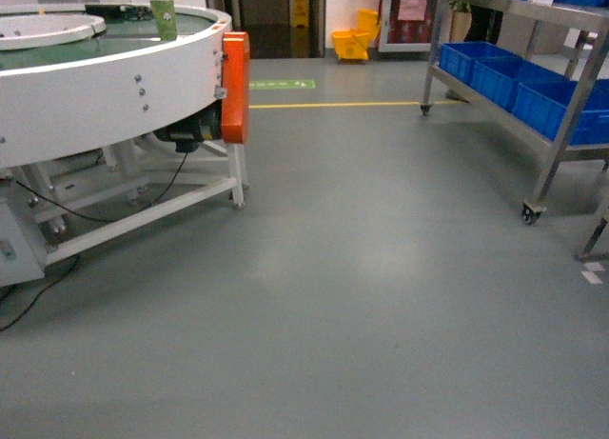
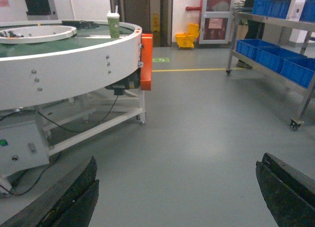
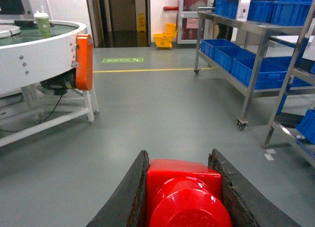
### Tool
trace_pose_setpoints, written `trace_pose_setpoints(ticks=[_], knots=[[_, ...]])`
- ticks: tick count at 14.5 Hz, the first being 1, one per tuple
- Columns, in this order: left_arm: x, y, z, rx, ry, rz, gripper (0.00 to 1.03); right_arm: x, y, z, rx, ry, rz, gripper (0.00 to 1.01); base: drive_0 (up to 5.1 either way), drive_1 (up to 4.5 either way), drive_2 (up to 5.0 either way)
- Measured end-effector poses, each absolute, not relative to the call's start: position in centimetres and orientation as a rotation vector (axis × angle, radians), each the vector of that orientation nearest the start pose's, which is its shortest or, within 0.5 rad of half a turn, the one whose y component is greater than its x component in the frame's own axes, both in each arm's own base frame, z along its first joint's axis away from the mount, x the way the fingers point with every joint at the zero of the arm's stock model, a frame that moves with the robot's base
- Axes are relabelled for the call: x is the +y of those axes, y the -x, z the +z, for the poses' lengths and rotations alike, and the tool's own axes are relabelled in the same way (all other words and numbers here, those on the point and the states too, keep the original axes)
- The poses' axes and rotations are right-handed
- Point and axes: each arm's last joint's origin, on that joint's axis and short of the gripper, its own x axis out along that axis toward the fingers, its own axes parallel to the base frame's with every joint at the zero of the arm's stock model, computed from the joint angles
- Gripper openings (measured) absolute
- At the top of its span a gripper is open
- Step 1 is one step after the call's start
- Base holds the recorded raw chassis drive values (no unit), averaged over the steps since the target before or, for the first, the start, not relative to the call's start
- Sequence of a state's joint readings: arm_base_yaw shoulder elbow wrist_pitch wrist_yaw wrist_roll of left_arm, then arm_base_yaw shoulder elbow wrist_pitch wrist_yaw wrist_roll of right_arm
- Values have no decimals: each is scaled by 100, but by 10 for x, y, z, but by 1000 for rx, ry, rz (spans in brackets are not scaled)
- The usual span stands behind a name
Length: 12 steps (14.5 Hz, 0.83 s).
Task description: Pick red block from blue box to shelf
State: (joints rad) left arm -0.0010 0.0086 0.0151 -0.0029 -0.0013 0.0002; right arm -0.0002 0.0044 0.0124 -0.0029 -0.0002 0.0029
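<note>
Nearest, in the right wrist view, the right gripper [image 3: 184,197] is pinching the red block [image 3: 183,190] between its two dark fingers [image 3: 129,195], which are pressing against the block's left and right faces; its round stud is facing the camera. In the left wrist view, the left gripper [image 2: 177,192] is standing with its jaws spread wide, holding nothing, bare grey floor [image 2: 197,133] showing between them. Neither gripper is appearing in the head view.

Beyond the grippers, the floor is stretching open through the middle of the room. On the left, a white round conveyor table [image 1: 105,87] is bordering it, its frame leg and an orange guard [image 1: 235,87] marking the edge, with a black cable trailing beneath and a green cup [image 1: 163,12] standing on top. On the right, the steel shelf [image 3: 256,64] is running along the other side on castors, dark blue crates [image 3: 246,64] sitting on its tiers.

Farther off, a yellow floor line [image 1: 343,104] is crossing the open lane, and a yellow mop bucket [image 1: 354,39] is standing by the far doorway.
</note>
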Motion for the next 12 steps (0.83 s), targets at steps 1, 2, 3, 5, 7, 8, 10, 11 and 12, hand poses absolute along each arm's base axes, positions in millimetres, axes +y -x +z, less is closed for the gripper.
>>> trace_pose_setpoints(ticks=[1, 2, 3, 5, 7, 8, 10, 11, 12], knots=[[0, -97, 168, -3, 0, 0, 98, 0, -97, 167, -4, -3, 0, 29, -10, 423, -443], [0, -97, 168, -3, 0, 1, 98, 0, -97, 167, -4, -3, 0, 29, -7, 426, -441], [0, -97, 168, -2, -1, 0, 98, 0, -97, 167, -4, -3, 0, 29, -3, 430, -437], [0, -97, 167, -1, 0, 0, 98, 0, -97, 167, -4, -3, 0, 29, 8, 441, -425], [0, -97, 168, -2, -1, -1, 98, 0, -97, 167, -2, -3, 0, 29, 8, 442, -425], [0, -97, 168, -3, 0, 0, 98, 0, -97, 167, -3, -3, 0, 29, 8, 441, -426], [0, -97, 168, -3, 0, 1, 98, 0, -97, 167, -4, -3, 0, 29, 7, 441, -426], [0, -97, 168, -3, 0, 0, 98, 0, -97, 167, -2, -3, 0, 29, -2, 431, -436], [0, -97, 167, -1, 0, 0, 98, 0, -97, 167, -4, -3, 0, 29, 4, 437, -429]])
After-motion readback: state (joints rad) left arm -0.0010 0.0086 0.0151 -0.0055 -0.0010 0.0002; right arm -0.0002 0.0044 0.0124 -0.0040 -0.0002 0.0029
